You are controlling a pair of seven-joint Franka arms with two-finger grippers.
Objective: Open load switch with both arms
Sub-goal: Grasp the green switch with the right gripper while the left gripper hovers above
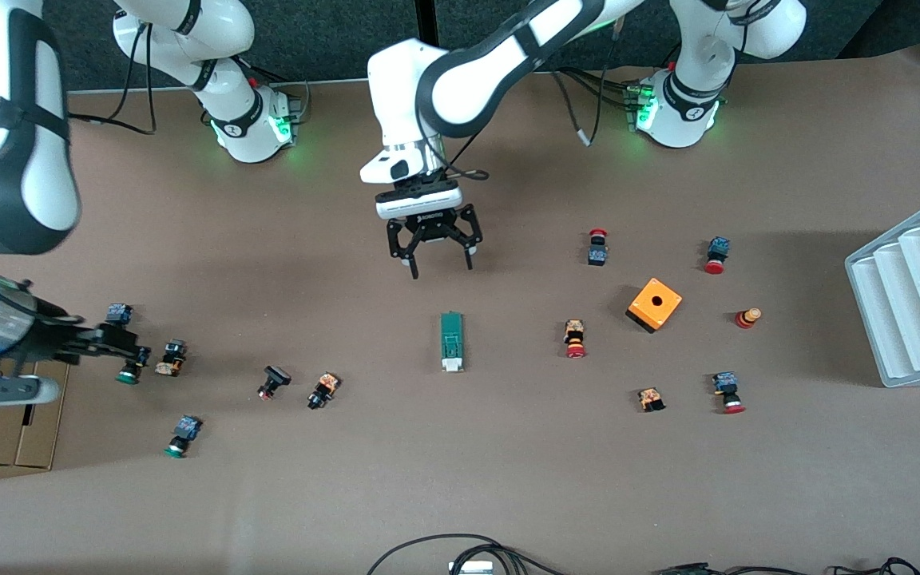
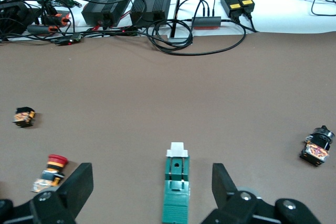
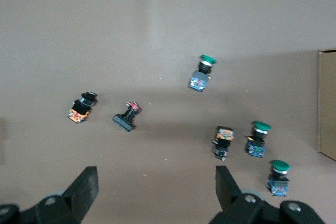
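Left gripper [image 1: 436, 259]: black two-finger jaws spread wide, holding nothing, hanging over bare brown table just above the load switch.
Right gripper [image 1: 120, 351]: jaws spread, empty, among green-capped pushbuttons [image 3: 257, 139] at the right arm's end.
Load switch [image 1: 451, 341]: narrow dark-green block, white handle end nearest the front camera, mid-table.
Orange box [image 1: 653, 304]: toward the left arm's end.

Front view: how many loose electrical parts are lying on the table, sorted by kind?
Load switch: 1
Orange box: 1
Green-capped pushbuttons: 3
Other small pushbutton parts: 9
Total: 14
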